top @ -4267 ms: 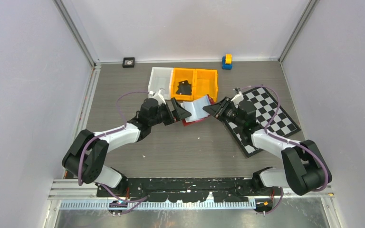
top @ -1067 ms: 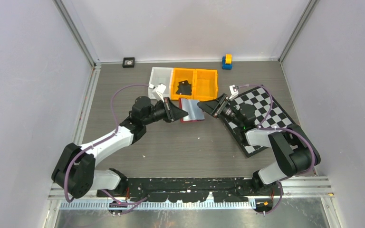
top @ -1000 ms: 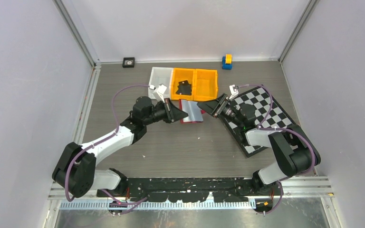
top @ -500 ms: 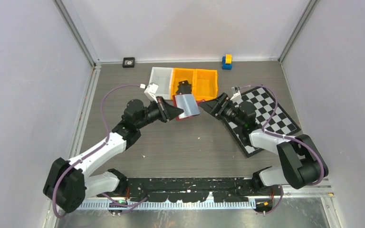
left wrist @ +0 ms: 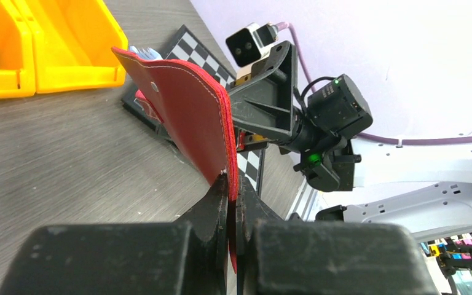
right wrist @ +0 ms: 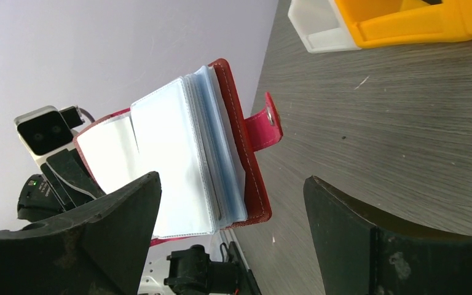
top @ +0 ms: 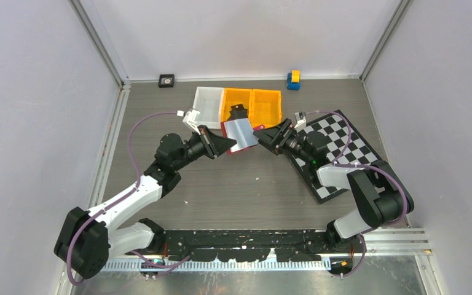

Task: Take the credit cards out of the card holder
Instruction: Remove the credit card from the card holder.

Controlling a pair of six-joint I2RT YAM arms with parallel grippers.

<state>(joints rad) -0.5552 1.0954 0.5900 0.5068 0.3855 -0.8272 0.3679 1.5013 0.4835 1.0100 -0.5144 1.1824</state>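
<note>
- Two end effectors meet near the orange bins point(top: 252, 107): the left end effector point(left wrist: 230, 192) is clenched on the edge of the red card holder point(left wrist: 190, 117), holding it upright.
- Right end effector point(right wrist: 230, 183) gapes wide, gripping nothing, facing the holder's fanned clear sleeves point(right wrist: 172, 160).

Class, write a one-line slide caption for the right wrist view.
Open right fingers frame the red card holder, clear sleeves fanned.
</note>
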